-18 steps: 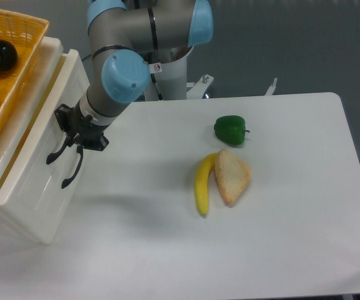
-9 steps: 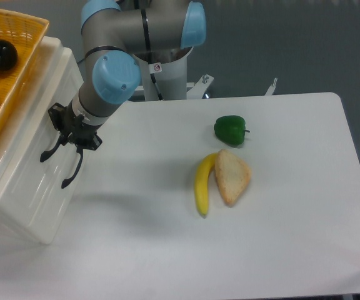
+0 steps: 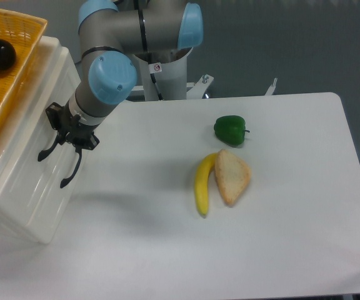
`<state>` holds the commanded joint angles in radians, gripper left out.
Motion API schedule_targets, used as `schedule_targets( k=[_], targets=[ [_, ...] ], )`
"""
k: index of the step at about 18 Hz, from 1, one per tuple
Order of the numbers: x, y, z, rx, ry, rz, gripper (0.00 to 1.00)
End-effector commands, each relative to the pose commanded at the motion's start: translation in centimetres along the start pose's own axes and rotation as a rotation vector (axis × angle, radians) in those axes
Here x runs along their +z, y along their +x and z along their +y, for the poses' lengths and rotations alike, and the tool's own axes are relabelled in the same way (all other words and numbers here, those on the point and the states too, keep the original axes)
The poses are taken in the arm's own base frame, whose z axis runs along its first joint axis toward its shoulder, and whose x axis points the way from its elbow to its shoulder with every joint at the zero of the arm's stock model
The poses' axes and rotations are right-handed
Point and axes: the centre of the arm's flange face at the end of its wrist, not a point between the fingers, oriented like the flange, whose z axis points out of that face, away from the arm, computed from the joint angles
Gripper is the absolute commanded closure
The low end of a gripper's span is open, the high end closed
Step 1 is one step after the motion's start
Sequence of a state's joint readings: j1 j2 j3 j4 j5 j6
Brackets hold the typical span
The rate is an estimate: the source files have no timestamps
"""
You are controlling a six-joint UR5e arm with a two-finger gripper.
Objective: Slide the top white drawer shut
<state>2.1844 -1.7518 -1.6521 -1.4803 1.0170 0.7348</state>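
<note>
Now our gripper [image 3: 56,150] sits further into the cabinet side than it did a second ago, and the top white drawer [image 3: 33,134] that it presses against has gone in with it: the lip that stood proud of the cabinet front is almost flush. We judge the closing push to be close to finished, with perhaps a last short shove left before we can back off. Whether the drawer is fully seated we cannot tell from this angle.

Our two black fingers are spread apart, holding nothing; their curved tips lie against or just beside the drawer front, so the push seems to come from the fingers, not from a pinch on the handle. The handle itself we cannot pick out behind the gripper.

The drawer front directly behind the fingers is glossy cream-white plastic, smooth, with faint moulded ridges that catch the light. Above and beyond the gripper, on the cabinet top, rests a yellow wicker basket [image 3: 17,53] with an open weave, holding a shiny black ball [image 3: 0,54]. Well away on the opposite side, on the matte white table [image 3: 292,250], lie a waxy green pepper [image 3: 230,130], a curved yellow banana [image 3: 202,185] and, touching it, a pale wedge of bread [image 3: 232,177].
</note>
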Motion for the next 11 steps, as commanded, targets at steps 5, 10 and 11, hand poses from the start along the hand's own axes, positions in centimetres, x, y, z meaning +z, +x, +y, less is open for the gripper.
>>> schedule_targets(
  k=[5, 10, 11],
  targets=[
    [0.0, -0.6, -0.5, 0.008, 0.005, -0.008, 0.8],
    [-2.8, -3.1, -0.6, -0.008, 0.044, -0.046, 0.73],
    [-3.4, -3.9, -0.2, -0.016, 0.05, -0.051, 0.72]
  ],
)
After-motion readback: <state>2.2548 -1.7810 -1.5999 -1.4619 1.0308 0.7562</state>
